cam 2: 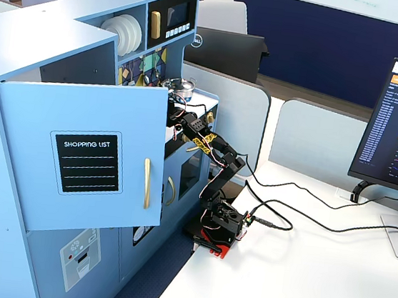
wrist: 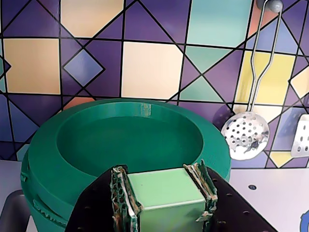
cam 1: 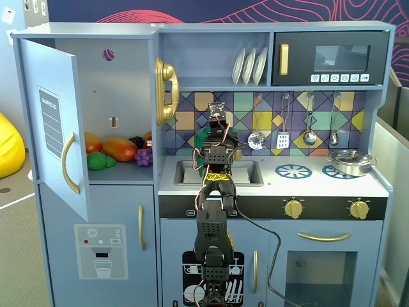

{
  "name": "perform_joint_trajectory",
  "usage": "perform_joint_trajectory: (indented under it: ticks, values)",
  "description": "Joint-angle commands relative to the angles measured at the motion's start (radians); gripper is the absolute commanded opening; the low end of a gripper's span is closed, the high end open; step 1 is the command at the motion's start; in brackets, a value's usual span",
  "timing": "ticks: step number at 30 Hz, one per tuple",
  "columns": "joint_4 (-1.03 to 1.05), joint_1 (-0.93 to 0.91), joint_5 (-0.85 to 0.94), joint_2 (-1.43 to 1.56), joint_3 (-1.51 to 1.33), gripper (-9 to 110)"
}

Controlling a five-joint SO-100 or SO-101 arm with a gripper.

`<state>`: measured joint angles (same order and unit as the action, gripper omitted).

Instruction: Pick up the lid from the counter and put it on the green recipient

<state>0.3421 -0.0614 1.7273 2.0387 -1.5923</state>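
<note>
Gripper (wrist: 164,205) pinches the lid (wrist: 166,193) by its knob over the pot (wrist: 128,145); next, lower and release.

A fixed view faces the blue toy kitchen (cam 1: 268,192) head-on from a little way back, the black robot arm (cam 1: 214,211) rising at centre before the tiled backsplash. The wrist view sits very close, looking past the gripper (wrist: 164,203) into the dark-green plastic pot (wrist: 72,159) toward the same coloured diamond-tile backsplash (wrist: 145,67) and hanging silver slotted spoon (wrist: 245,135). Another fixed view stands farther off to one side, higher up, taking in the kitchen's open blue door (cam 2: 83,157), the arm (cam 2: 213,186) and the white desk (cam 2: 314,277).
</note>
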Motion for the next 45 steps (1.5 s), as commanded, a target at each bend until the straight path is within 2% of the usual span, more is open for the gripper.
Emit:
perform_joint_trajectory:
  ticks: [1, 19, 24, 28, 38, 45]
  values:
    - [-0.041, 0.035, 0.014, 0.009, 0.035, 0]
    - [-0.026, 0.017, 0.028, 0.026, 0.021, 1]
    - [-0.025, 0.014, -0.049, 0.044, 0.012, 17]
    - [-0.011, 0.009, -0.067, 0.063, 0.012, 25]
    - [0.110, 0.003, -0.040, 0.224, -0.012, 33]
    - [0.236, -0.031, -0.038, 0.456, -0.146, 32]
